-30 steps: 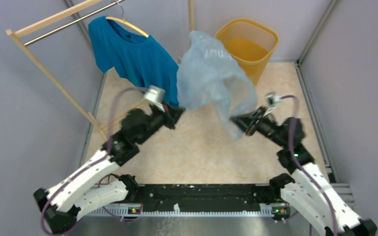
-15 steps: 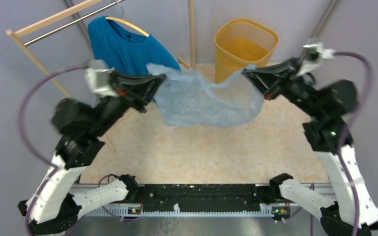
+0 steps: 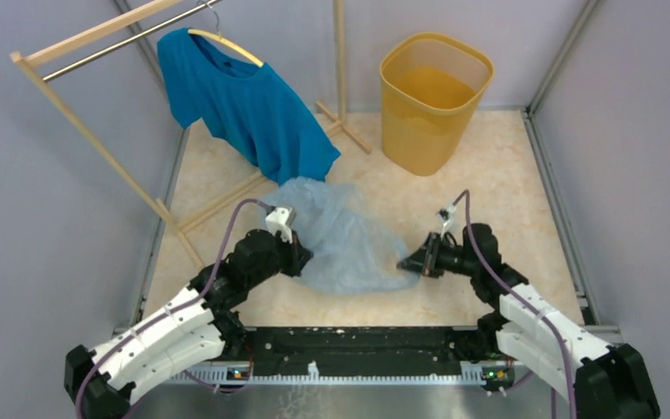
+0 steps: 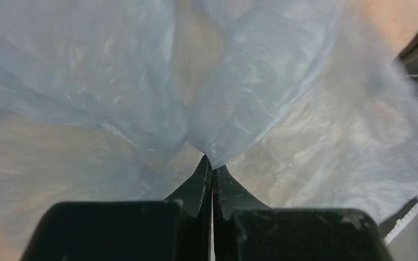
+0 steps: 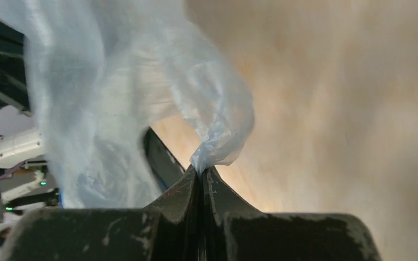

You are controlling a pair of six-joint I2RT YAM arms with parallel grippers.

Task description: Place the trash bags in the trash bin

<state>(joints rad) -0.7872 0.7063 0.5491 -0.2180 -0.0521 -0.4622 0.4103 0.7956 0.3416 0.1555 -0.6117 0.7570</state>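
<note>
brought the trash bag (image 3: 340, 240) down since half a second ago: then strung in the air between both arms, about level with the rim of the trash bin (image 3: 436, 92); now held low above the table (image 3: 506, 175), on the arms' side of the bin and to its left, apart from it. lowered and drew in both arms too, from raised high on either side of the bin to folded low, well short of it.

pinching the bag's left edge with the left gripper (image 3: 304, 259), jaws pressed together on a gathered point of film, plain from the left wrist. pinching the right edge with the right gripper (image 3: 405, 262), jaws likewise closed on a small twisted tuft. aiming the left forearm diagonally toward the bin; aiming the right gripper leftward, across the front of the bin, elbow bent back toward its base.

thin, translucent, pale blue-grey film, wrinkly and glossy, letting the mottled beige table show through. tall yellow-orange plastic for the bin, rounded-square rim, tapering to a narrower base, upright. left of the bin, a teal-blue t-shirt (image 3: 244, 109) draped on a hanger (image 3: 227, 44) from a wooden rack (image 3: 96, 146); hem close to the bag's far edge, touching or not cannot be told.
</note>
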